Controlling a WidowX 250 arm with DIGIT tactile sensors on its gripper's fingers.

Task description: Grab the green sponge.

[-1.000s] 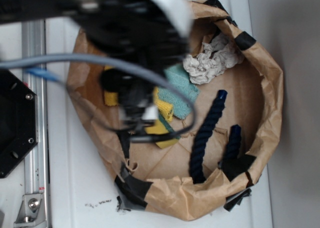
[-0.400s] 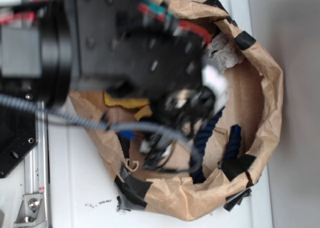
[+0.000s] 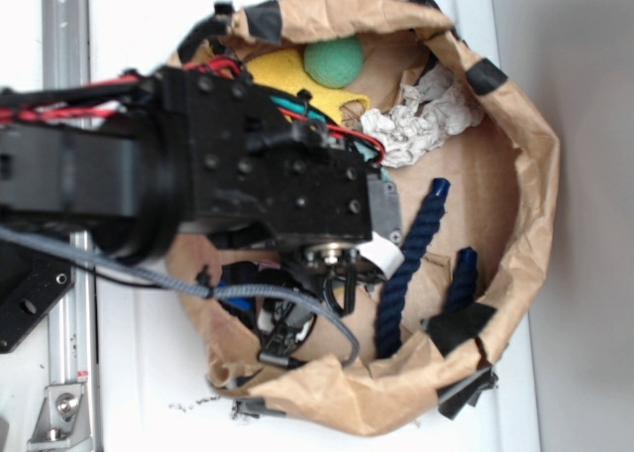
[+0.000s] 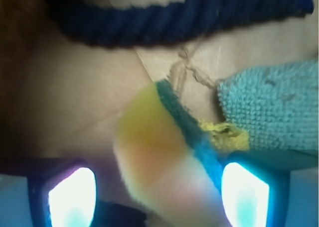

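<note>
In the wrist view the green sponge [image 4: 154,152] lies close below the camera, a blurred yellow block with a thin dark-green layer [image 4: 175,107] along its right edge. My gripper [image 4: 158,197] is open and straddles the sponge's near end. The left pad [image 4: 72,197] stands clear of it, and the right pad [image 4: 244,194] sits just beside the green edge. In the exterior view the black arm [image 3: 248,184] covers the sponge and the fingers.
All of this sits inside a brown paper bag [image 3: 535,174] with a rolled rim. A teal cloth [image 4: 271,112] lies to the sponge's right, apart from it. A navy rope [image 4: 174,18] [image 3: 411,264] lies beyond. A green ball [image 3: 333,62], yellow cloth [image 3: 282,75] and white crumpled cloth [image 3: 421,120] lie at the back.
The arm has swung across the bag and now covers the sponge and teal cloth that showed a second ago. The green ball and yellow cloth at the back have come into view.
</note>
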